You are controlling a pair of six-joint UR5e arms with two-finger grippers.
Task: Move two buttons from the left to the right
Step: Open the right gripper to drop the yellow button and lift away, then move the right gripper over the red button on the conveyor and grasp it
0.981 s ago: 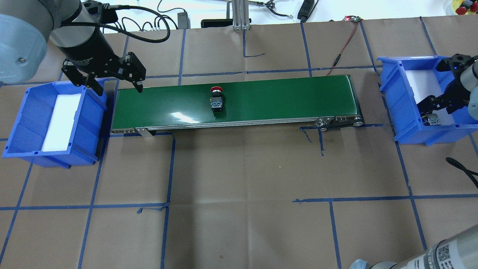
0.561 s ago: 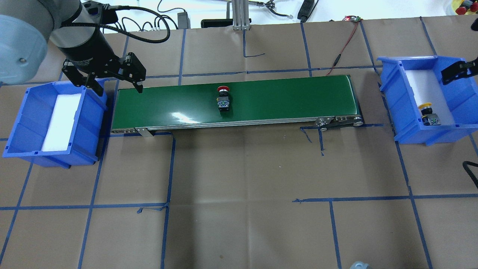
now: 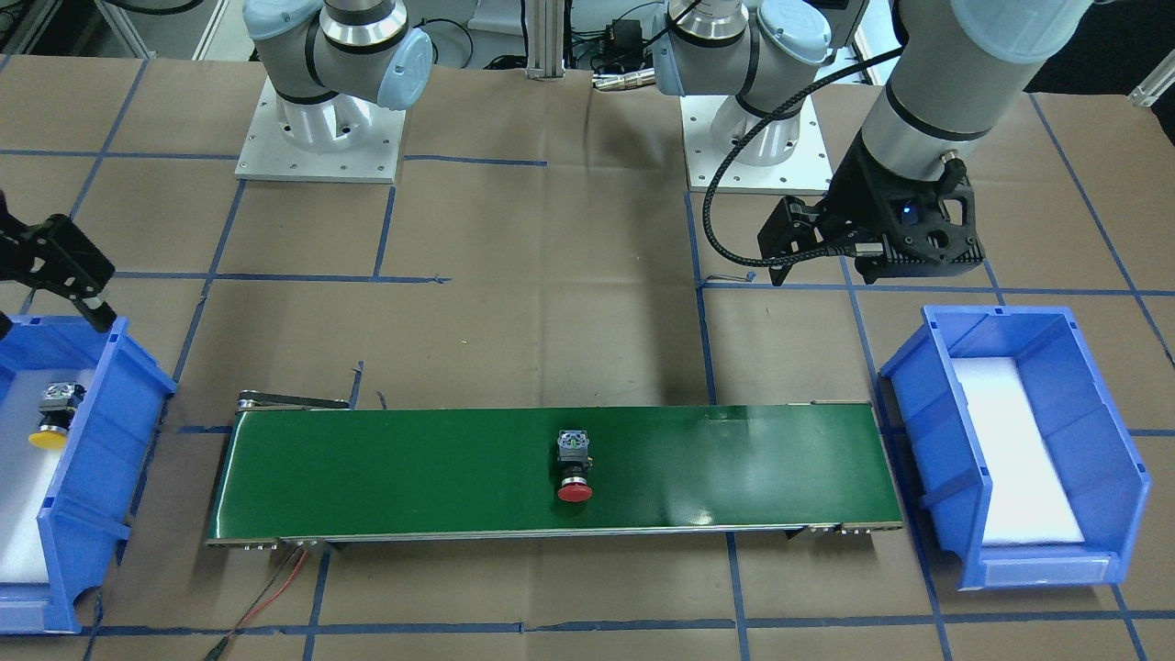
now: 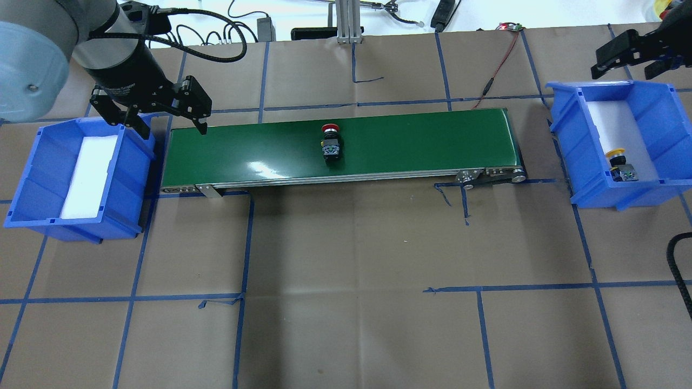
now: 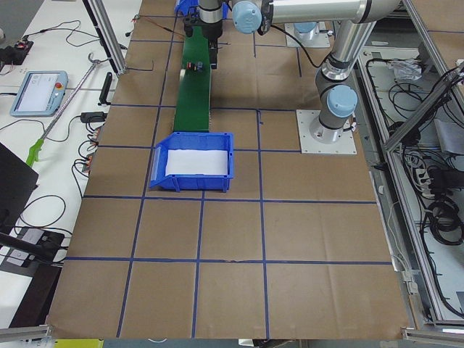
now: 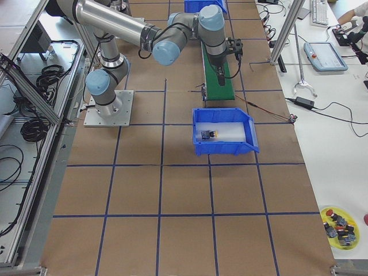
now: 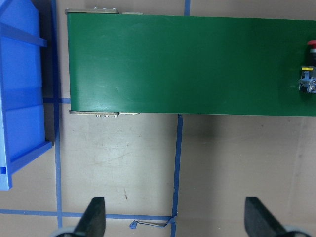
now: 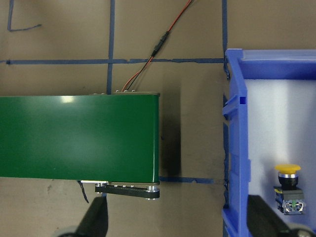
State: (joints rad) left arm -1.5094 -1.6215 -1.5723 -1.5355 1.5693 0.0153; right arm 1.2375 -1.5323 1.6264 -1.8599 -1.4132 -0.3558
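Observation:
The red button (image 4: 330,143) lies on its side near the middle of the green conveyor belt (image 4: 405,140); it also shows in the front view (image 3: 574,468). The yellow button (image 4: 620,165) lies in the right blue bin (image 4: 565,135), and shows in the right wrist view (image 8: 289,190). My left gripper (image 4: 173,128) is open and empty, hovering over the belt's left end. My right gripper (image 4: 632,65) is open and empty, raised above and behind the right bin's far edge.
The left blue bin (image 4: 38,162) holds only a white foam pad. A red-black wire (image 4: 500,65) runs from the belt's right end to the table's far edge. A yellow dish of spare parts (image 6: 339,224) sits far off at the table's right end.
The right gripper has let go of the yellow button, lifted out of the right bin and moved back. The red button has travelled right on the belt. The left arm has not moved.

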